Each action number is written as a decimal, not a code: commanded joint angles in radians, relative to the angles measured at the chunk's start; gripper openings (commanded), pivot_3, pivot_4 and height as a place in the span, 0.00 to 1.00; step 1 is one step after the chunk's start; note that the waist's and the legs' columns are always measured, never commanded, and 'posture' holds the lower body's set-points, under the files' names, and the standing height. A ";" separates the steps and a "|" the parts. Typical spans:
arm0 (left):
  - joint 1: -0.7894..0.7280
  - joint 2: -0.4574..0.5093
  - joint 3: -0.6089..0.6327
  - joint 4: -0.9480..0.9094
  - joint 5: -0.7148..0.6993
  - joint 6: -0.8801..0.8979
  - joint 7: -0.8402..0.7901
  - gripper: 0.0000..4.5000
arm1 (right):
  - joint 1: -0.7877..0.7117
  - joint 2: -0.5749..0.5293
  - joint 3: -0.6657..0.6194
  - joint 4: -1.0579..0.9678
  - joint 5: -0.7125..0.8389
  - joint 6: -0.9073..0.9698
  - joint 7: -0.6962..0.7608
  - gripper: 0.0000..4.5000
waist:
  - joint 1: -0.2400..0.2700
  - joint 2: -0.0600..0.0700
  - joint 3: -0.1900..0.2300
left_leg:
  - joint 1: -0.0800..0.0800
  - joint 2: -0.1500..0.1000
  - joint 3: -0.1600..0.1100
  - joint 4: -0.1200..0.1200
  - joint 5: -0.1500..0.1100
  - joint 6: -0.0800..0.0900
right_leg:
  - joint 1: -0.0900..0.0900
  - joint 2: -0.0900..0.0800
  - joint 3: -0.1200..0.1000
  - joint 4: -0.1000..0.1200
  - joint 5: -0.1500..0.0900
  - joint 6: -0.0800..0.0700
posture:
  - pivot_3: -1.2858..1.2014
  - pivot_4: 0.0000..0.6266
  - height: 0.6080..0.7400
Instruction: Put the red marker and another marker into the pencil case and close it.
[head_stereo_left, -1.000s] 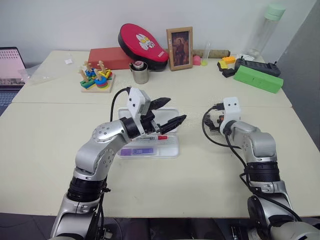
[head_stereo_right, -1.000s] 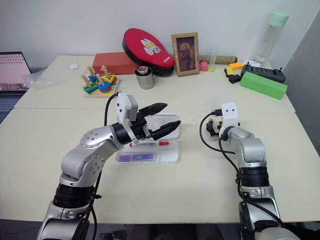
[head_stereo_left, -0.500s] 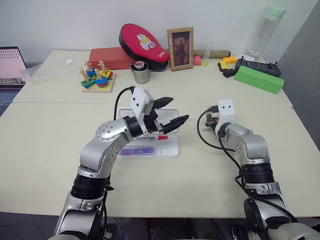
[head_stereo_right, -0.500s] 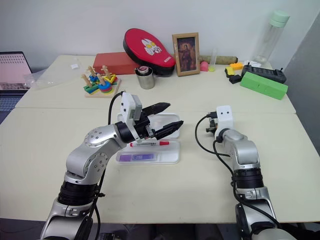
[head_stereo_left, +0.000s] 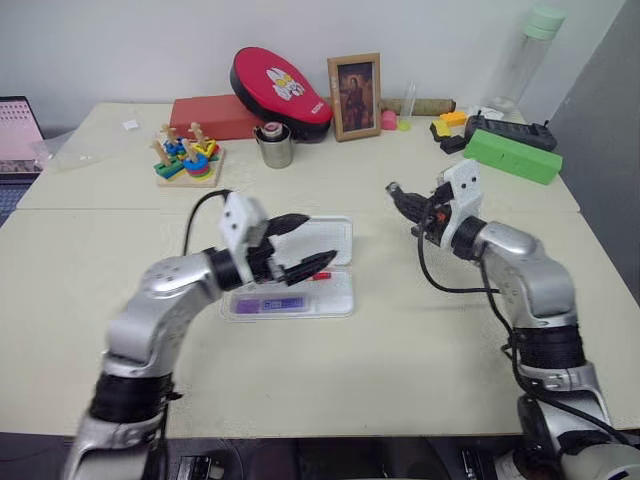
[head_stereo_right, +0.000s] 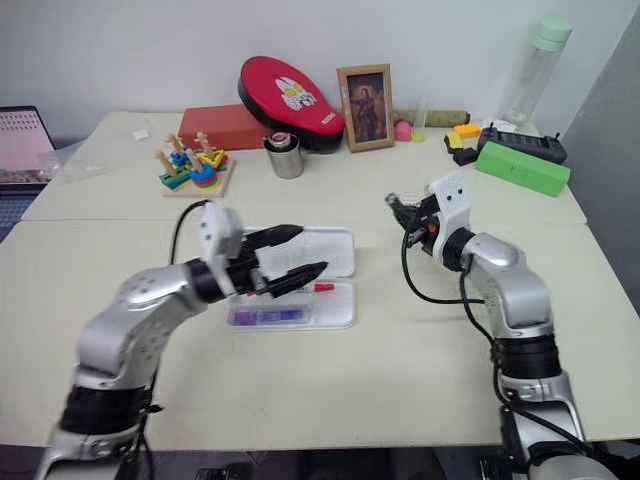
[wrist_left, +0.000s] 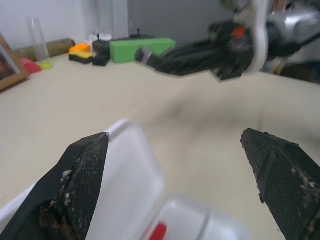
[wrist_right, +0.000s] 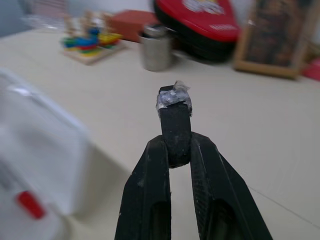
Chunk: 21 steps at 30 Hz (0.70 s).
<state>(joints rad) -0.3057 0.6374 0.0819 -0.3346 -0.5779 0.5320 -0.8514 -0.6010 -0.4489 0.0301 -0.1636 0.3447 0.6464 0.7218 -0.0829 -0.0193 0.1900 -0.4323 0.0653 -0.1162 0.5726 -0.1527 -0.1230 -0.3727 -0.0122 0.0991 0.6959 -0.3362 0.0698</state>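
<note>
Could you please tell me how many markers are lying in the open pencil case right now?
2. The red marker lies in the far part of the pencil case tray, mostly hidden behind the left pincer. The light-purple marker lies nearer the front edge. Nothing more shows inside.

No writing, brand or number can be read anywhere; the pale label on the purple marker (head_stereo_left: 270, 303) is too small to make out.

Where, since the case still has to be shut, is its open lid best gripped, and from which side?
Probably by the lid's far long edge, coming in from the far side. It lies flat open behind the tray, hinged on the near side, so that edge is free.
</note>
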 joint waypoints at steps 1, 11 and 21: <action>0.108 0.107 0.102 -0.101 -0.049 0.020 -0.074 1.00 | 0.031 -0.077 0.132 -0.089 0.059 0.019 0.211 0.05 | 0.000 0.000 0.000 | 0.000 0.000 0.000 0.000 0.000 0.000 | 0.000 0.000 0.000 0.000 0.000 0.000 | 0.52 0.24 1.00; 0.233 0.167 0.184 -0.190 -0.104 0.044 -0.069 1.00 | -0.015 -0.034 0.418 0.055 -0.139 -0.033 0.234 0.05 | 0.007 0.000 0.000 | 0.000 0.000 0.000 0.002 0.000 0.000 | 0.000 0.000 0.001 0.000 -0.002 0.004 | 0.52 0.24 1.00; 0.234 0.154 0.170 -0.212 -0.109 0.049 -0.022 1.00 | -0.022 -0.012 0.415 0.068 -0.171 -0.044 0.250 0.30 | 0.008 0.000 0.000 | 0.000 0.000 0.000 0.001 0.000 0.000 | 0.000 0.000 0.001 0.000 0.000 0.001 | 0.52 0.24 1.00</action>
<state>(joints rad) -0.0717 0.7910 0.2382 -0.5078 -0.6671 0.5822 -0.8822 -0.6104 -0.4623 0.4629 -0.0725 0.1692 0.6152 0.9597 -0.0750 -0.0195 0.1903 -0.4318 0.0653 -0.1159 0.5734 -0.1527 -0.1231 -0.3732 -0.0123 0.0996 0.6960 -0.3365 0.0703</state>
